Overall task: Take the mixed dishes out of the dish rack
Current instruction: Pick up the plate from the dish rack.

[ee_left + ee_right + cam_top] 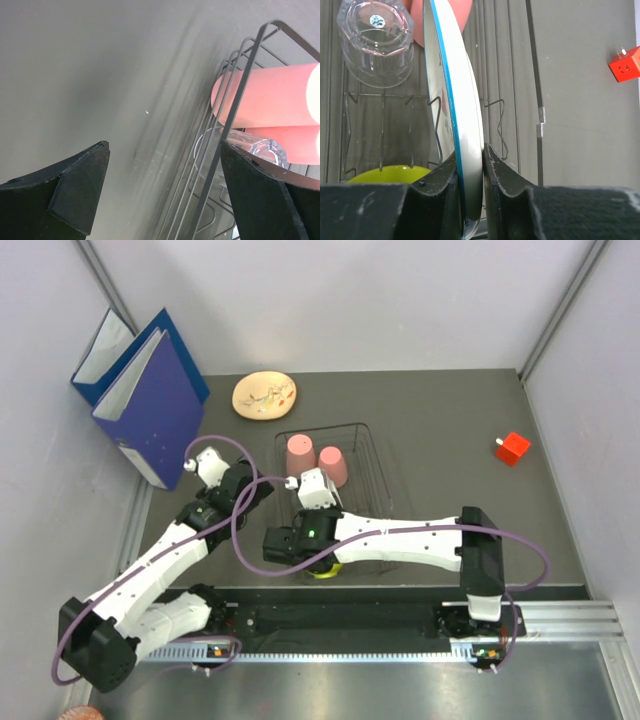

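Note:
The black wire dish rack [372, 455] sits mid-table. Two pink cups [298, 452] [333, 465] stand upside down in it. My right gripper [312, 525] reaches down into the rack; in its wrist view it [470, 152] is shut on the rim of the white plate [465, 125], which stands on edge. The clear glass [375, 40] lies beyond it and the lime-yellow bowl [385, 174] sits near left. The tan patterned plate [264, 395] lies on the table behind the rack. My left gripper [164, 150] is open and empty beside the rack's left wall [250, 60].
A blue ring binder [145, 400] stands at the far left. A small red cube [512, 448] sits at the right, and also shows in the right wrist view [626, 64]. Grey walls close in the table on three sides.

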Tool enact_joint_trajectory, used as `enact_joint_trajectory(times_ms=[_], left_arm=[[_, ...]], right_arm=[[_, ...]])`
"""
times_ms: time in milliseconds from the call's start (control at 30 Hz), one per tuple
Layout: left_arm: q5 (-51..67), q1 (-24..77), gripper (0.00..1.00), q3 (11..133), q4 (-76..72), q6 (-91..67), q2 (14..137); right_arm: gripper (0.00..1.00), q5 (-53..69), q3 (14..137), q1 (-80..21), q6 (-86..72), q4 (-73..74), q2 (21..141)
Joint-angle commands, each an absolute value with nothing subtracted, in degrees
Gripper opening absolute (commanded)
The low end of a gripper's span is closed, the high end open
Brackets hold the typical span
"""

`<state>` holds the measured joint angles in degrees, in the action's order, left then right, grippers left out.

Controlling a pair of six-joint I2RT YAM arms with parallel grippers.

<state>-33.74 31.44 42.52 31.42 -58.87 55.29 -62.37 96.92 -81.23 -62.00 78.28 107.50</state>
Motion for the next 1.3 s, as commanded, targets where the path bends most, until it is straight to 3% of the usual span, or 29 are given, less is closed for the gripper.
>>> enact_joint_trajectory(times_ms=[0, 200, 300, 433, 467, 533, 600, 667, 733, 833, 933, 1267], left_arm=[[-32.9, 31.6, 0.96, 42.1, 28.7, -59.3, 56.2], [-30.6, 31.6, 0.92, 41.7, 26.1, -57.7, 57.9], [-28.7, 31.6, 0.78, 41.6, 24.5, -57.2, 59.9], [-26.5, 31.6, 0.46, 41.0, 22.1, -56.8, 62.4], [-26.0, 31.6, 0.30, 41.0, 21.5, -56.4, 63.5], [-24.8, 31.6, 0.16, 41.0, 20.8, -56.3, 65.4], [-24.1, 31.6, 0.10, 41.1, 20.4, -56.4, 66.2], [-23.6, 31.6, 0.10, 41.2, 19.9, -56.6, 66.8], [-23.6, 31.6, 0.17, 41.0, 19.7, -56.6, 66.6], [-24.6, 31.6, 0.41, 41.0, 19.9, -56.5, 64.7], [-25.5, 31.6, 0.50, 40.7, 19.7, -55.6, 62.2], [-25.1, 31.6, 0.52, 40.8, 19.2, -54.5, 61.2]], right_arm=[[0.00, -68.9, 101.4, -81.7, -61.5, 80.9, 102.9], [0.00, -69.3, 101.6, -81.7, -61.2, 80.9, 102.4], [0.00, -69.3, 101.5, -81.7, -61.3, 80.9, 103.0], [0.00, -69.3, 101.5, -81.7, -61.4, 80.9, 103.0], [0.00, -69.3, 101.5, -81.7, -61.3, 80.9, 102.7], [0.00, -69.4, 101.5, -81.7, -61.2, 80.9, 102.7], [0.00, -69.4, 101.4, -81.7, -61.1, 80.9, 102.6], [0.00, -69.3, 101.3, -81.7, -61.2, 80.9, 102.6], [0.00, -69.2, 101.3, -81.7, -61.2, 80.9, 102.7], [0.00, -69.2, 101.3, -81.7, -61.3, 80.9, 102.8], [0.00, -69.2, 101.5, -81.7, -61.2, 80.9, 103.0], [0.00, -69.1, 101.9, -81.7, -61.2, 80.9, 103.5]])
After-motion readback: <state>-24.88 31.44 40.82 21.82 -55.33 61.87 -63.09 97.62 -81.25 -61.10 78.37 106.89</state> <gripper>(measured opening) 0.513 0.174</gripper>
